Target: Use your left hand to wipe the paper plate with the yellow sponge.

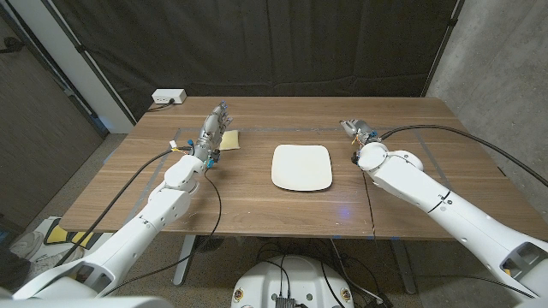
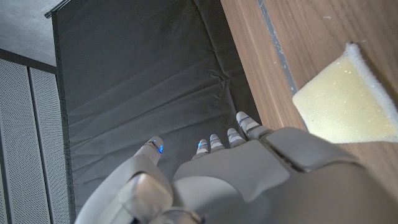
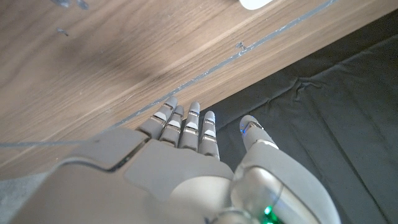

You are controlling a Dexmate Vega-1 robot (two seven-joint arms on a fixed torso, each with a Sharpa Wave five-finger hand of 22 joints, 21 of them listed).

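yellow sponge (image 2: pixel 347 99) cut by frame edge, paper plate (image 3: pixel 258 3) mostly cropped

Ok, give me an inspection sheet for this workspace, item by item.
Surface: wooden table, tape lines on it.
Job's things: yellow sponge lying on the table beside the left hand; paper plate mid-table, untouched.
Clutter: nothing seen.
Hands: left hand holds nothing, fingers straight; right hand holds nothing, clear of the plate.
Cables: black cables along both arms.
Surroundings: dark curtain behind; white box on the table's far left corner.
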